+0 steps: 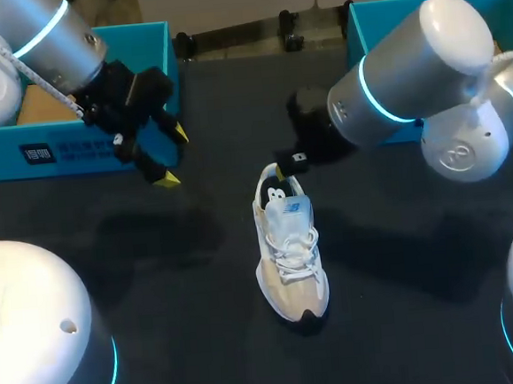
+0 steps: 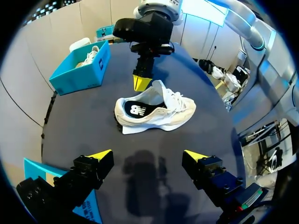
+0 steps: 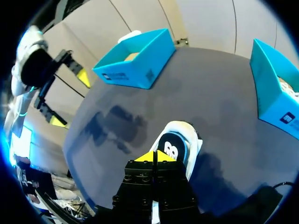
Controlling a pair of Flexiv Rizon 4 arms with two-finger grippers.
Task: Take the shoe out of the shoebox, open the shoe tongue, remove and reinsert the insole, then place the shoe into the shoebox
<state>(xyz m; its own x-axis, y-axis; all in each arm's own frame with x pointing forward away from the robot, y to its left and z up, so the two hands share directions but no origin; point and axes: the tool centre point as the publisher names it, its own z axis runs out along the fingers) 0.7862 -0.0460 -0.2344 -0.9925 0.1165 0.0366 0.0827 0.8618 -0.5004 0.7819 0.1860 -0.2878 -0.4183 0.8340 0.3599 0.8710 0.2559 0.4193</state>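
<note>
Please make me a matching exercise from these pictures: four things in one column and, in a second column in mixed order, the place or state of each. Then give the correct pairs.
Things:
1. shoe
2. left arm
3. right arm
4. left box

Places and states:
A. jaws closed, at the heel of the shoe
B. blue, at the far left of the table
C. upright, in the middle of the table
D. jaws wide open, above the table

Pairs: 1-C, 2-D, 3-A, 4-B
</note>
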